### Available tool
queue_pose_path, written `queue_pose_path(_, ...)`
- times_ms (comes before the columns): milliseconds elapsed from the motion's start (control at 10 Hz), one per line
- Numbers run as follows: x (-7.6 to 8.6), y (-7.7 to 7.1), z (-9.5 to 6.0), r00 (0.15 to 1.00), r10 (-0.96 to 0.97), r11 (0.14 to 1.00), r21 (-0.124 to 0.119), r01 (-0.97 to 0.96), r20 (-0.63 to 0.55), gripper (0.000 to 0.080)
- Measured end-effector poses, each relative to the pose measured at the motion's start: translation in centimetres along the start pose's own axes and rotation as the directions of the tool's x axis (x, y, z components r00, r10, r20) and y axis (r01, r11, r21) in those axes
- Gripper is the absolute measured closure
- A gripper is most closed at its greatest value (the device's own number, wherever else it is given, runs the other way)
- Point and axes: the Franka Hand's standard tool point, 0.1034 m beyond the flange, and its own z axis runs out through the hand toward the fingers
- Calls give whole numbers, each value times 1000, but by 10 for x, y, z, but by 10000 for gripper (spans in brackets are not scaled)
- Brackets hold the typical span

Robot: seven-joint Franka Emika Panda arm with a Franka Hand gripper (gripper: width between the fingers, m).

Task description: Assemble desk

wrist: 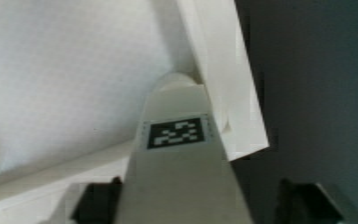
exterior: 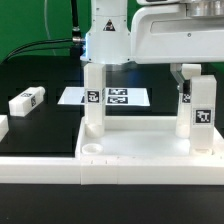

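Gripper [wrist: 201,198] straddles 1 upright leg [exterior: 93,100] on the desk slab [exterior: 140,150], fingers [wrist: 311,200] apart and not clamped (a gap shows beside 1 finger). A 2nd leg [exterior: 200,112] stands at the exterior view's right.

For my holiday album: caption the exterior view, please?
White robot arm poised over one of three upright white square plastic legs on a white rimmed tabletop slab.

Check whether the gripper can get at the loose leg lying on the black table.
Probably yes: the loose leg lies apart with nothing over it. First the gripper must lift off the upright leg it straddles.
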Motion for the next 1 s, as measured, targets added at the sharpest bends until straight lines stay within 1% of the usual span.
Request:
queue_pose_path(100, 0, 1, 0, 1000, 1, 1000, -1, -1, 0, 511)
queue_pose_path(400, 0, 1, 0, 999, 35, 999, 1, -35, 0, 511)
queue_pose_path(500, 0, 1, 0, 984, 178, 984, 4, -178, -6, 511)
queue_pose_path(600, 0, 1, 1, 949, 316, 949, 9, -316, -7, 511)
queue_pose_path(800, 1, 2, 1, 871, 491, 871, 13, -491, -6, 511)
queue_pose_path(900, 1, 2, 1, 803, 595, 803, 20, -595, 0, 511)
queue_pose_path(1000, 1, 2, 1, 755, 656, 754, 24, -656, 2, 511)
